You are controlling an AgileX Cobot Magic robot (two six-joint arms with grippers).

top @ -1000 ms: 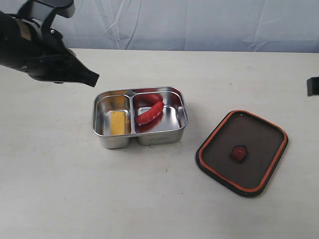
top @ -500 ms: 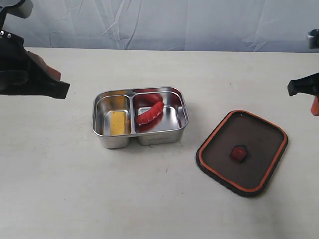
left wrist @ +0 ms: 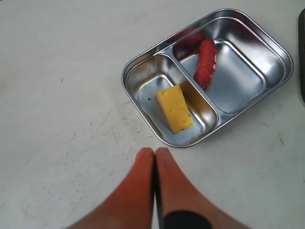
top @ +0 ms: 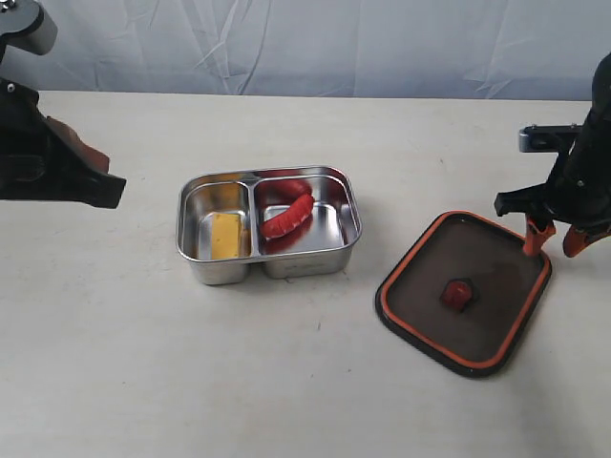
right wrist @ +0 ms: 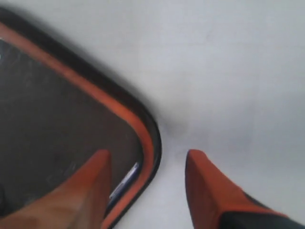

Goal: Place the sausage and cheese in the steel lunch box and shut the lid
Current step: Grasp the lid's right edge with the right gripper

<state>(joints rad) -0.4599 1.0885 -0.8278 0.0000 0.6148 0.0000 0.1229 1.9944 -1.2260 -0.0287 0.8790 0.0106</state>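
Pale counter [top: 286,401], wrinkled blue backdrop.

**Change:** the right tool [top: 553,246] has come in from the edge and spread its orange fingers. One now stands over the lid [top: 496,277] and one outside its rim, at the far right corner. The left tool [left wrist: 154,151], pressed shut and empty, has backed off to the left.

**Reading:** filling looks done; the lid pickup is likely next.

**Steel lunch box [top: 229,270]:** shiny, uncovered, two compartments, with the cheese [top: 225,235] in the left and the sausage [top: 288,217] in the right.

**Lid:** dark, with an orange rim and a red tab [top: 456,294], lying flat on the counter to the right of the box.
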